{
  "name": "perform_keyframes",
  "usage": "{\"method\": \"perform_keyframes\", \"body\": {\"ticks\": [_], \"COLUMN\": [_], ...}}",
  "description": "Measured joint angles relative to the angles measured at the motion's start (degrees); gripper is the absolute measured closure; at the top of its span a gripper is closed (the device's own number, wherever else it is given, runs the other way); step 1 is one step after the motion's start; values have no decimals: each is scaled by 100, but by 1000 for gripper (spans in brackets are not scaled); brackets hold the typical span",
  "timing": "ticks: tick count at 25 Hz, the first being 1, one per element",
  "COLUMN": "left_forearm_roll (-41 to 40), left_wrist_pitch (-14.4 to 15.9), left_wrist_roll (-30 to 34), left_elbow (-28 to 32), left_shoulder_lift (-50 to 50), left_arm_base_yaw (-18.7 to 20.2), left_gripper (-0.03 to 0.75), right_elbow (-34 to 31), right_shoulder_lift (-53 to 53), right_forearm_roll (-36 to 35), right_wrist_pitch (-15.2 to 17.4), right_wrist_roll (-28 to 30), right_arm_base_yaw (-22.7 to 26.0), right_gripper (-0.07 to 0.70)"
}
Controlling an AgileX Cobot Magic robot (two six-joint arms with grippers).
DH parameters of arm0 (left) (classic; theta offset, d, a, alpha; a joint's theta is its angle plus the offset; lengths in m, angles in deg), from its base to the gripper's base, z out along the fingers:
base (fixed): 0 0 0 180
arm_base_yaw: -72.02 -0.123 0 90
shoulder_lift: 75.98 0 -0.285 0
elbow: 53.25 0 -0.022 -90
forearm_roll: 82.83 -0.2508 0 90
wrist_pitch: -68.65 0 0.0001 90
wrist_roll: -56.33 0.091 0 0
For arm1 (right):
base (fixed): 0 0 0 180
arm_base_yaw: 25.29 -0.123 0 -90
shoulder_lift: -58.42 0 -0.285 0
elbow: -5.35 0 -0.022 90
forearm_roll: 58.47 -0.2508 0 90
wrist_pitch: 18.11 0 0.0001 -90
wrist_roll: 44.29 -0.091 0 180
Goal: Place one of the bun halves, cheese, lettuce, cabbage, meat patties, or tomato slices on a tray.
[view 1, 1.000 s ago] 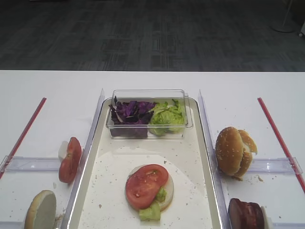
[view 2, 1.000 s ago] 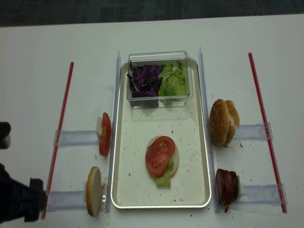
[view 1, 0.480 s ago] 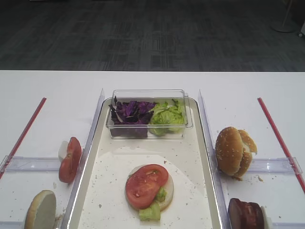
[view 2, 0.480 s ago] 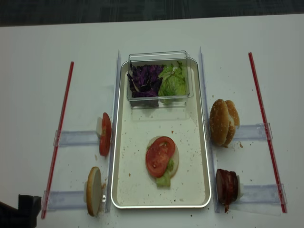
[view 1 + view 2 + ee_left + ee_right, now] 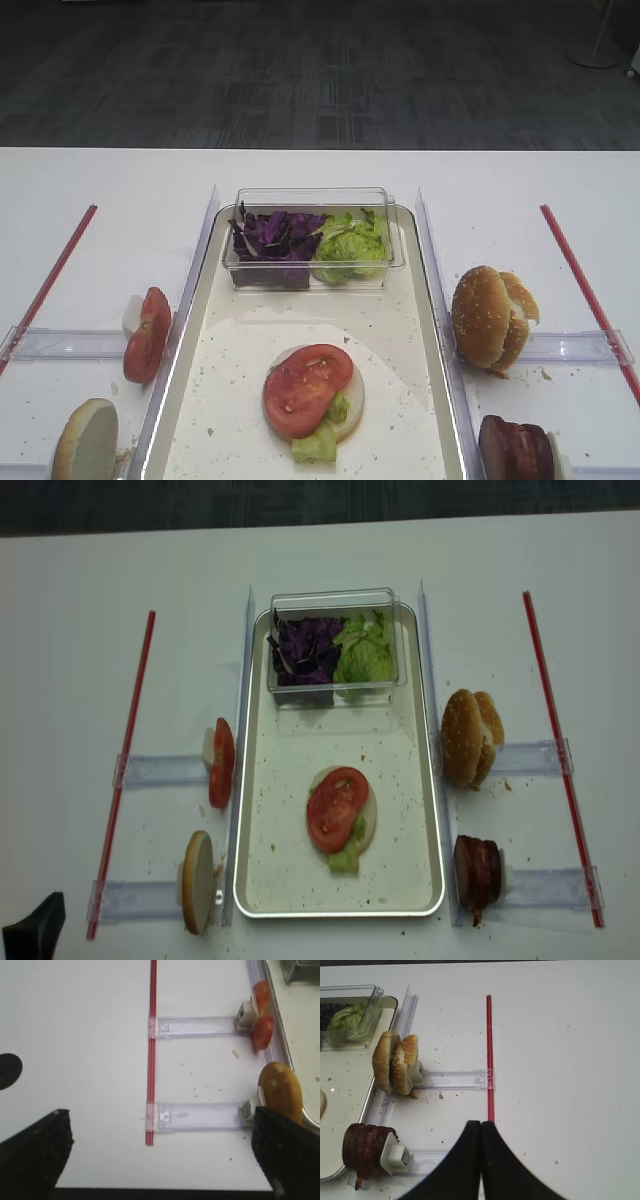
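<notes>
Shiny metal tray (image 5: pixel 428 810), clear plastic tub (image 5: pixel 335 600).

Two overheads, two wrists; shared tray (image 5: pixel 258 900)

Meat patties (image 5: pixel 518 450) cut off by bottom edge, bun half under tomato slice (image 5: pixel 304 388) mostly hidden, cheese indiscernible

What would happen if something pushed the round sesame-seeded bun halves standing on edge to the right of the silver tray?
The tan sesame-seeded bun halves stand on edge against a small white stop, so a sideways nudge would probably tip them flat. Being round, they might also roll. They look like soft bread, likely light and easily squashed, and nearby crumbs suggest they shed.
</notes>
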Motion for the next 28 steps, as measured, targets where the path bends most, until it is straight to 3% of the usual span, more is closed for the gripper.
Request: {"method": "perform_keyframes", "body": {"ticks": [5,28], "left_forearm_roll": [0,10], "left_wrist_pitch": [44,75], "left_wrist_roll": [22,56], "left_elbow": [3,3], "left_shoulder_lift": [-730,-780], "left_arm_base_yaw": [0,0], "left_gripper": [44,44], "right_elbow": [0,0], "right_shoulder_lift": [0,0], "right_forearm_roll": [0,0], "right_wrist_pitch": [0,9], "right_wrist_roll": [0,0], "right_arm_base_yaw": [0,0], "right_gripper": [595,595]}}
